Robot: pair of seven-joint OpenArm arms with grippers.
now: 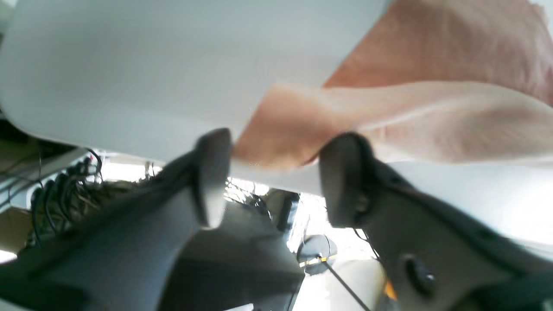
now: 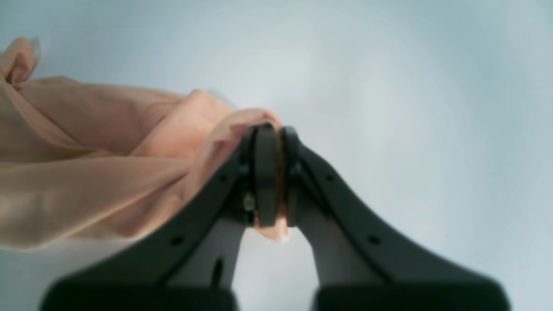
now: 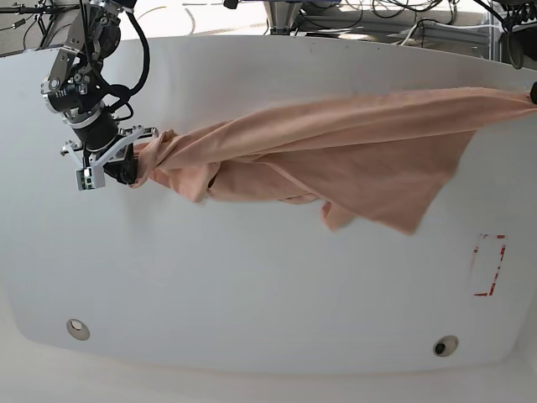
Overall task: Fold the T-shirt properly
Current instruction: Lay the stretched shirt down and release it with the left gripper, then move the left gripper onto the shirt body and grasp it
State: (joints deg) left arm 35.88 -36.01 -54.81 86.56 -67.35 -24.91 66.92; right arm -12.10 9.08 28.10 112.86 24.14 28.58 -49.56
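The salmon-pink T-shirt hangs stretched out, bunched and twisted, above the white table from left to right. Its collar and yellow emblem do not show. My right gripper is at the shirt's left end. In the right wrist view it is shut on a fold of the shirt. My left gripper is at the right edge of the base view, at the shirt's other end. In the left wrist view its fingers stand apart around an edge of the shirt.
The white table has a red-outlined rectangle mark at the right and two round holes near the front edge. Cables lie beyond the far edge.
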